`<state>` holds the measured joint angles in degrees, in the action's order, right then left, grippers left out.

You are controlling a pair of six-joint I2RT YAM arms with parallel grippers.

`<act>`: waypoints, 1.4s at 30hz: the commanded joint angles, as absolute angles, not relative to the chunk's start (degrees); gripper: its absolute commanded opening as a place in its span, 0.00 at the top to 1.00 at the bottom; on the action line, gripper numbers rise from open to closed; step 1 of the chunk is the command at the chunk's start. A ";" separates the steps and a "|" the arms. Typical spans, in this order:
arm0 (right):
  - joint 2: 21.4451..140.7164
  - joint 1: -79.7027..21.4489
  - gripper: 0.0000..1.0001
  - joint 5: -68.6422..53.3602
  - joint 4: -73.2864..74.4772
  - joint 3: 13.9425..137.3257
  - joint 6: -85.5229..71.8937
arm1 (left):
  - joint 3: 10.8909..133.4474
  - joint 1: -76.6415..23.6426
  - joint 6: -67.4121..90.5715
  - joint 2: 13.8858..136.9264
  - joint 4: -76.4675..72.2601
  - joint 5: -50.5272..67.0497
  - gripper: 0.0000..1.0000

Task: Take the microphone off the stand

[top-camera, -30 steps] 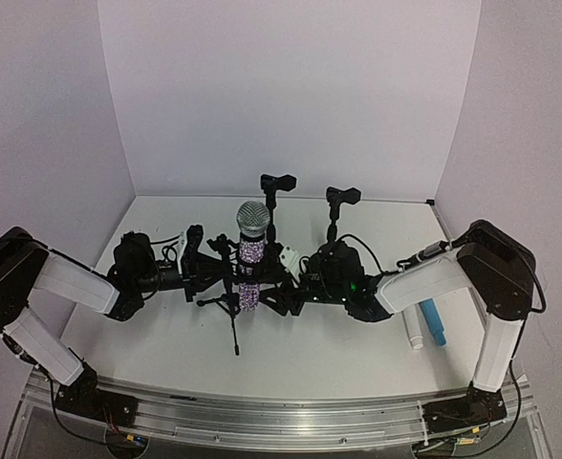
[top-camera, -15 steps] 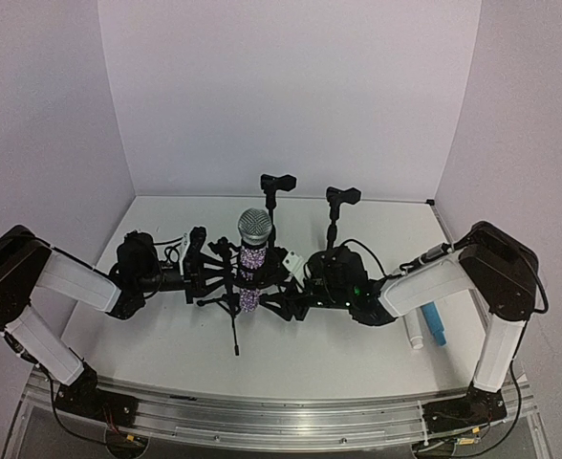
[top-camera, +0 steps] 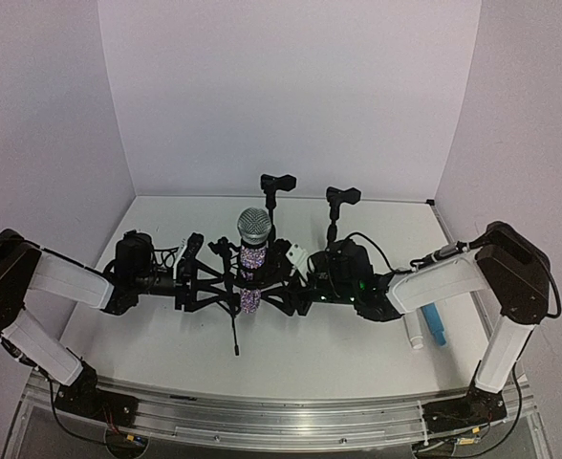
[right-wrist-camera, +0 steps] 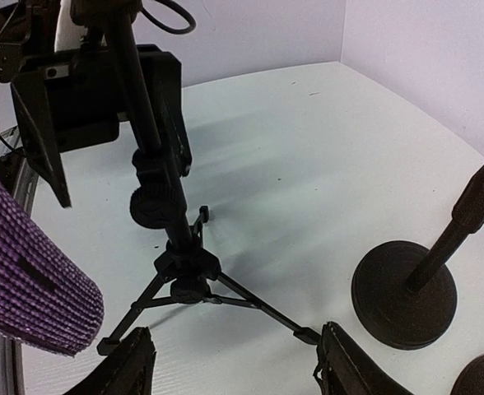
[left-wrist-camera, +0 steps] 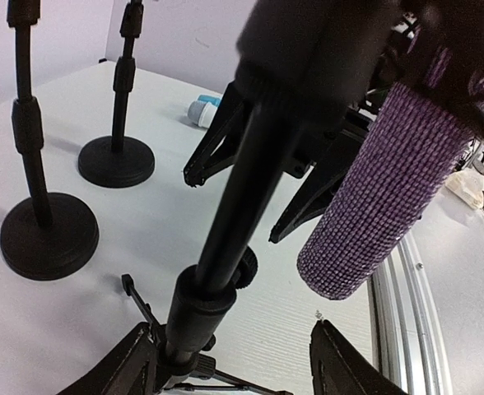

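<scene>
Microphone (top-camera: 254,228) is seen upright at the clip of the stand (left-wrist-camera: 225,216), purple handle beside the pole. Left gripper (left-wrist-camera: 235,362) is spread either side of the pole; a second ago it was pressed shut there. Right gripper (right-wrist-camera: 235,366) is spread, nothing pinched. Microphone head is noted slightly lower.

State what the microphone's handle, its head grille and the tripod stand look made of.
The microphone handle: purple rhinestone-like or beaded wrap, judging by its fine studded grain. The grille: silvery woven mesh, likely metal. The tripod stand: matte black, probably metal tube with plastic joints; unsure.
</scene>
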<state>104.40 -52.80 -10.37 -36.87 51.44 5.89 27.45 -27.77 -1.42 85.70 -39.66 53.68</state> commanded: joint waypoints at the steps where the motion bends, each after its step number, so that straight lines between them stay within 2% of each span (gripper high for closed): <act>1: 100.66 -52.82 0.36 -9.62 -34.89 51.49 5.73 | 33.61 -22.78 -4.74 80.78 -38.45 65.57 0.27; 4: 100.47 -52.80 0.36 -9.78 -33.81 51.85 6.20 | 39.92 -19.78 -11.27 80.92 -32.62 73.33 0.18; 9: 100.67 -52.81 0.36 -9.75 -33.28 52.08 6.81 | 50.21 -19.03 -22.05 83.46 -23.15 79.64 0.07; 12: 100.96 -52.82 0.35 -9.98 -33.06 52.54 7.12 | 54.92 -19.07 -24.02 85.80 -20.52 82.08 0.05; 16: 101.21 -52.80 0.36 -10.19 -32.80 53.05 7.48 | 59.25 -19.63 -40.94 87.16 -3.51 84.17 0.08; 20: 101.34 -52.82 0.35 -10.32 -32.54 53.09 7.48 | 64.44 -20.67 -48.07 88.43 7.85 84.80 0.04; 26: 101.08 -52.82 0.35 -10.30 -32.20 53.00 7.47 | 69.65 -22.94 -50.61 90.83 18.38 85.10 0.01; 28: 100.95 -52.79 0.36 -10.19 -32.06 52.88 7.67 | 70.70 -23.63 -54.19 91.61 23.17 84.38 0.03; 32: 100.76 -52.79 0.36 -10.26 -31.70 52.82 7.82 | 72.79 -24.29 -59.20 93.38 30.82 83.38 0.16; 35: 100.72 -52.81 0.36 -10.25 -31.41 52.88 7.82 | 75.40 -24.51 -63.30 94.79 37.08 83.16 0.20; 42: 100.48 -52.82 0.36 -9.91 -31.05 52.74 7.99 | 77.56 -24.71 -67.19 95.45 41.28 83.07 0.38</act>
<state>102.41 -52.80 -10.20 -31.51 51.44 7.46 74.64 -24.45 -63.06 95.71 36.00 82.37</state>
